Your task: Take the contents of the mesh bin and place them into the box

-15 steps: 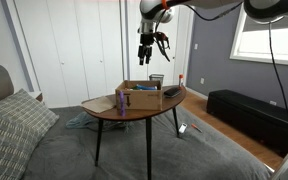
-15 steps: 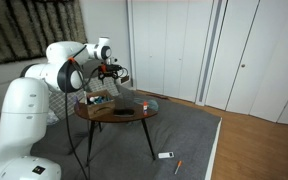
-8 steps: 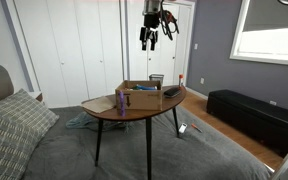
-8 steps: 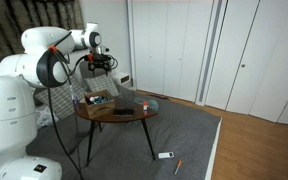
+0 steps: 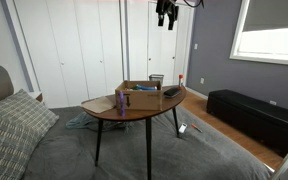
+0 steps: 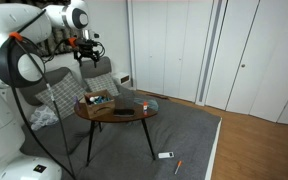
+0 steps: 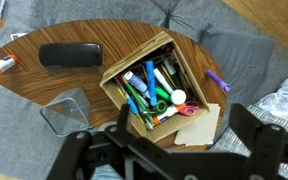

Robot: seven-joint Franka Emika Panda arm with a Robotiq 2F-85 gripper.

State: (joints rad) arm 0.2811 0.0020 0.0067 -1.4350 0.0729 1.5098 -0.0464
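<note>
While the gripper hangs high above the table, its jaws are spread wide and hold nothing. The mesh bin stands on the tabletop just beside the box, which holds pens and markers.

Nothing legible anywhere right now. In the wrist view the box shows plain brown cardboard, the markers inside the box are too small for any print to be made out, and the black case beside the box carries no readable mark.
</note>
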